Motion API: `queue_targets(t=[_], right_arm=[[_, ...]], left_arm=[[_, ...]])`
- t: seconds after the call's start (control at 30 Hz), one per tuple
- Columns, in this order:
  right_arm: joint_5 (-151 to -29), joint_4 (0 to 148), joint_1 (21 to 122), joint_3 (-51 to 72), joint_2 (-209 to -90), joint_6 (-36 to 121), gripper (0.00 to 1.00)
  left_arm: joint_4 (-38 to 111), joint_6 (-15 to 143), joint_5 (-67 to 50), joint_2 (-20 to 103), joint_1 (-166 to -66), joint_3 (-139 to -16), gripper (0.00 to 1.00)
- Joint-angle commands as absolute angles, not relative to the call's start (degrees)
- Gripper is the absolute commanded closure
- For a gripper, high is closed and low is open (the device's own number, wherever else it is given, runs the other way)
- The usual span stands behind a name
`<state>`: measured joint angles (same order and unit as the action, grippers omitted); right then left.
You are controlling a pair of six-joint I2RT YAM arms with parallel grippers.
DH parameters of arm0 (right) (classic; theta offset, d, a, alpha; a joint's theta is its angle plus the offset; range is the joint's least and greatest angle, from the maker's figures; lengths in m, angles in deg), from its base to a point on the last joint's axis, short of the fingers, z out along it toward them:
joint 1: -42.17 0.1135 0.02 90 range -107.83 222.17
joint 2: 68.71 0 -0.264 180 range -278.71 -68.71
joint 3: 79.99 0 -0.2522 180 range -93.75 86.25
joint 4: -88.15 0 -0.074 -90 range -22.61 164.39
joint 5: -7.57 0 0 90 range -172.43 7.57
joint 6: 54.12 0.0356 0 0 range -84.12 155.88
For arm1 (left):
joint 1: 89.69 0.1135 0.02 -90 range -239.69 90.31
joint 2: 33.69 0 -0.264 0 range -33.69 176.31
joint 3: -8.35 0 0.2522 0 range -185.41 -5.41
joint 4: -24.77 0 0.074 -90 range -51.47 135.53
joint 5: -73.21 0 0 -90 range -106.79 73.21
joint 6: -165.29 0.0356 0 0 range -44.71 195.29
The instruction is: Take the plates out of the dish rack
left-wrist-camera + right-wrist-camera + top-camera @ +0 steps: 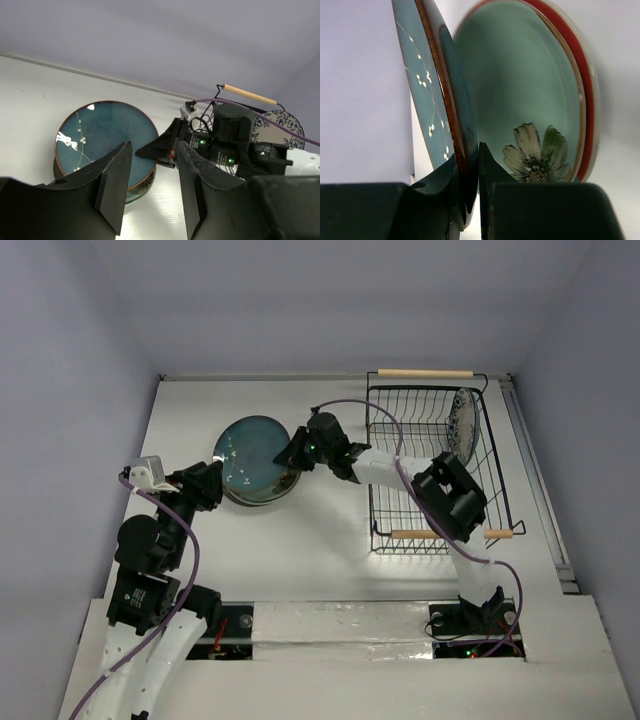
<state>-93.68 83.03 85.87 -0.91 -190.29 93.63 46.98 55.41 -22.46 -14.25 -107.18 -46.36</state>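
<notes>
Pinching the rim of the teal-green plate (248,455), the right gripper (297,452) holds it tilted over the pale green flower plate, left of the dish rack (425,373); the left gripper (212,483) hangs open opposite.

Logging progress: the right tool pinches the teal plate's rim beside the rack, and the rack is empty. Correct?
Not empty. The right tool does pinch the rim of the teal plate, but the top external view shows a white, blue-rimmed plate standing in the dish rack.

You see a glossy glazed teal plate (250,455), a black wire dish rack (420,390) with bare wooden handles (425,373), and a matt white worktop (300,560).
</notes>
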Motion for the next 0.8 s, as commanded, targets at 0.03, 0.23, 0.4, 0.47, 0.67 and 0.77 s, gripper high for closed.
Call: queue_targets(t=[0.03,0.23,0.4,0.47,0.67,0.77], right_arm=[[-96.7,96.2,86.6,-1.0,-188.5,97.8,0.93],[-95.3,95.2,86.6,0.2,-187.2,97.0,0.85],[-92.5,90.7,86.6,0.1,-186.1,94.5,0.59],[-91.2,87.9,86.6,-0.1,-185.3,92.6,0.5],[-88.8,77.6,87.6,-3.7,-184.6,85.6,0.12],[-85.3,72.2,88.1,-4.6,-183.2,81.6,0.1]], left_arm=[[44.3,55.6,-21.7,-14.4,-106.8,-46.9,0.62],[44.5,55.6,-21.7,-14.6,-106.8,-46.9,0.62],[44.6,55.5,-21.8,-14.8,-106.8,-46.9,0.62],[44.5,55.6,-21.8,-14.7,-106.8,-46.9,0.62],[44.5,55.6,-21.7,-14.7,-106.8,-46.9,0.62],[44.5,55.6,-21.6,-14.5,-106.8,-46.9,0.62]])
